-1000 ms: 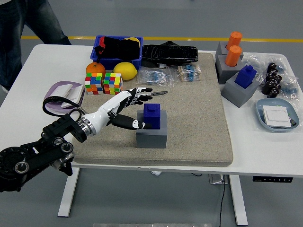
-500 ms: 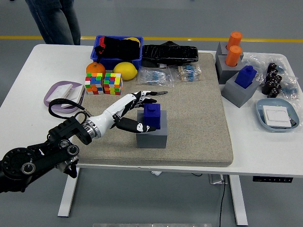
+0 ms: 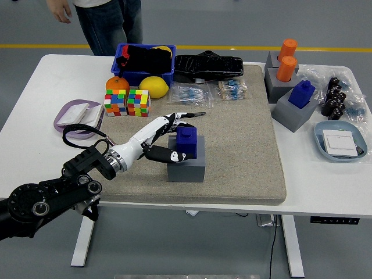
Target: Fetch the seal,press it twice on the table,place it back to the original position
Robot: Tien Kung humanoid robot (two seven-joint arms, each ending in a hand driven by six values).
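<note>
A rough, matt beige mat [image 3: 244, 145] covers the smooth white table [image 3: 325, 186]; the blue seal [image 3: 188, 143] looks plastic.

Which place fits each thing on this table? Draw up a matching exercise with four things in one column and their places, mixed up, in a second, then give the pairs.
Things:
1. blue seal
2. lemon
3. orange cylinders
4. lilac dish

Places:
A. far right, in a grey holder
B. left of the mat, on bare table
C. on the grey block mid-mat, at the left hand
D. in front of the blue bin

Pairs: 1-C, 2-D, 3-A, 4-B
</note>
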